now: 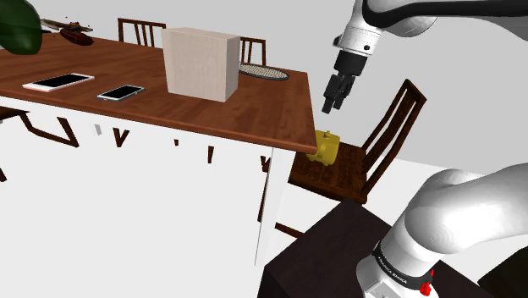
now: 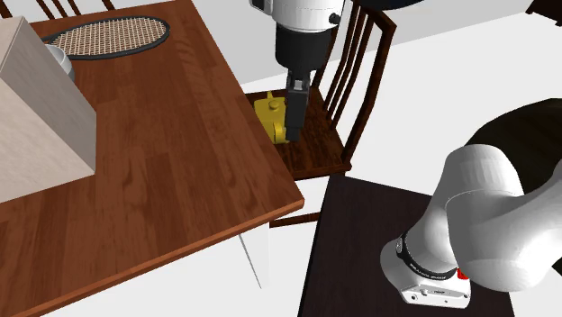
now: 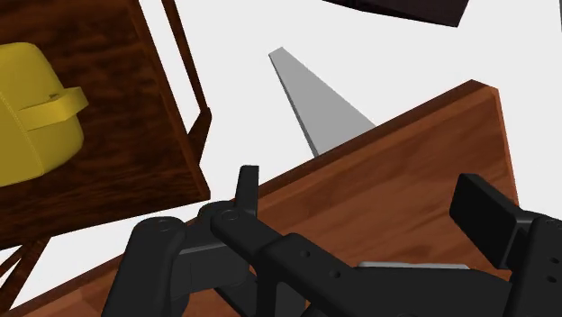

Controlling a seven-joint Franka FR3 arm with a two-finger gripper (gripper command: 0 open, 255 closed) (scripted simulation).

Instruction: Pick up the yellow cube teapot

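Arm label [image 1: 394, 269] unreadable; open hand [image 1: 332, 107] near yellow teapot [image 1: 325, 146]

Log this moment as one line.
phase: pre-grasp | jaws: open, empty, above table corner | yellow teapot: on chair seat, untouched

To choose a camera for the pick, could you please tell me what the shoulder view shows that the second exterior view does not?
The shoulder view adds two phones on the table and a rounded green object at its top-left corner. The second exterior view adds a grey rounded thing beside the beige box. Both show the yellow teapot on the chair seat, the open gripper over that chair, the box and a tennis racket.
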